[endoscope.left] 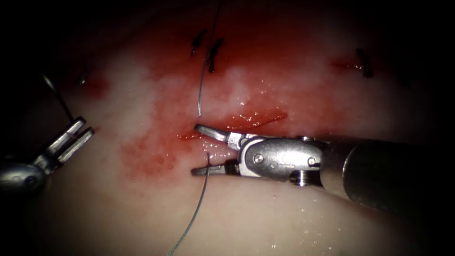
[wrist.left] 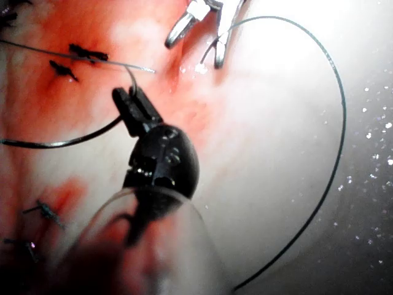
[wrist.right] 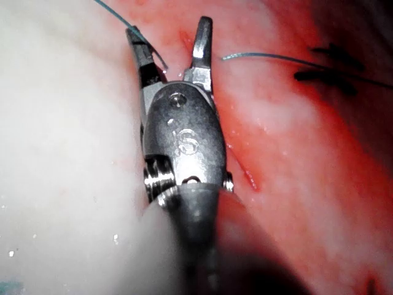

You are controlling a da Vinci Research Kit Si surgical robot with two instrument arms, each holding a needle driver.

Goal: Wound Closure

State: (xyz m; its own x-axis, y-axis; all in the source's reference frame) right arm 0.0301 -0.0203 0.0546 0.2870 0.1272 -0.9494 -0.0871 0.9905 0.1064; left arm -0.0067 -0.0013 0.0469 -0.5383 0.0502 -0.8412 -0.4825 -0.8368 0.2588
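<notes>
The cut (endoscope.left: 253, 118) is a short red slit in the tissue (endoscope.left: 284, 213). My right tool (endoscope.left: 194, 149) reaches in from the right with its jaws open and holding nothing, one jaw on the cut's left end. Thread (endoscope.left: 201, 80) comes down into the tissue just beyond that end. It emerges on the near side (endoscope.left: 207, 156), crosses the lower jaw and trails toward me in a long loop (wrist.left: 341, 123). Far left of the cut, my left tool (endoscope.left: 86, 125) is shut on the curved needle.
Dark finished stitches sit beyond the cut (endoscope.left: 213, 54) and at the far right (endoscope.left: 365, 64). Red fluid stains the tissue around the cut (endoscope.left: 147, 156). The right tool's thick shaft (endoscope.left: 379, 175) covers the tissue right of the cut.
</notes>
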